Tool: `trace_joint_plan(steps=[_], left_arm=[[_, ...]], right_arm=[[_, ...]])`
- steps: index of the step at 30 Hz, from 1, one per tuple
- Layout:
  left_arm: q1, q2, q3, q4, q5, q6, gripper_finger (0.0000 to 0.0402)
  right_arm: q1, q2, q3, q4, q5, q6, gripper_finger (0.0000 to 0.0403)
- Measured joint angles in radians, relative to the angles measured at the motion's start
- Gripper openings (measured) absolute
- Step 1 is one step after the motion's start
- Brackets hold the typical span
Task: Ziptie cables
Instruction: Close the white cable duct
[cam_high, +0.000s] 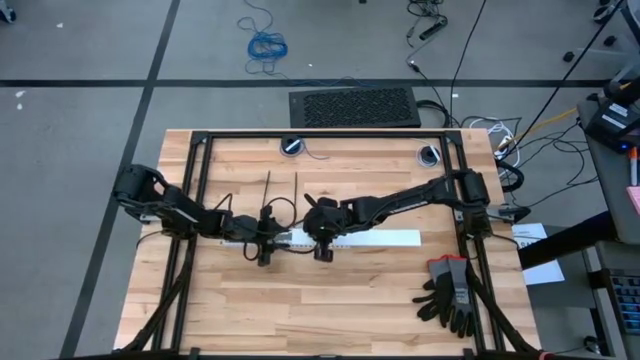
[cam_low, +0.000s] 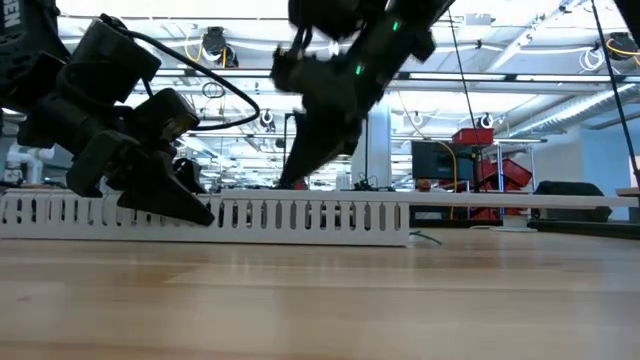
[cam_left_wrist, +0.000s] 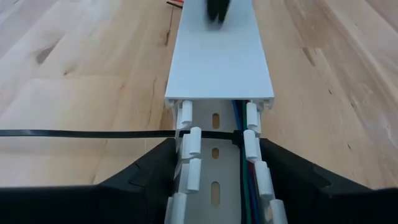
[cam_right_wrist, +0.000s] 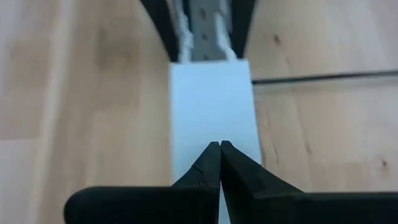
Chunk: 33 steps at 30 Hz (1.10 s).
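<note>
The left wrist view shows the left gripper (cam_left_wrist: 214, 180) with its fingers on both sides of the open end of a white slotted duct (cam_left_wrist: 217, 62), clamped around it. The cables (cam_left_wrist: 244, 124), blue, green and red, lie inside the duct under its flat cover. One ziptie (cam_left_wrist: 87, 133) lies across the duct, through its slots. The right gripper (cam_right_wrist: 219, 163) is clenched with nothing between its fingers, its tips resting on the cover.
</note>
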Motion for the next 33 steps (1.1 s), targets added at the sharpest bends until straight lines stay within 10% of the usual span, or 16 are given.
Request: trace_joint_plan(steps=[16, 25, 33], left_arm=[[-0.001, 0.005, 0.021, -0.015, 0.013, 0.005, 0.0212], [0.032, -0.007, 0.031, -0.108, 0.029, -0.038, 0.0320], [0.041, -0.182, 0.027, -0.404, 0.061, -0.073, 0.0337]], right_arm=[[-0.038, 0.119, 0.007, 0.199, -0.141, -0.005, 0.0000], [-0.037, 0.121, 0.006, 0.186, -0.135, -0.007, 0.0000], [-0.037, 0.120, 0.007, 0.157, -0.134, -0.016, 0.0000]])
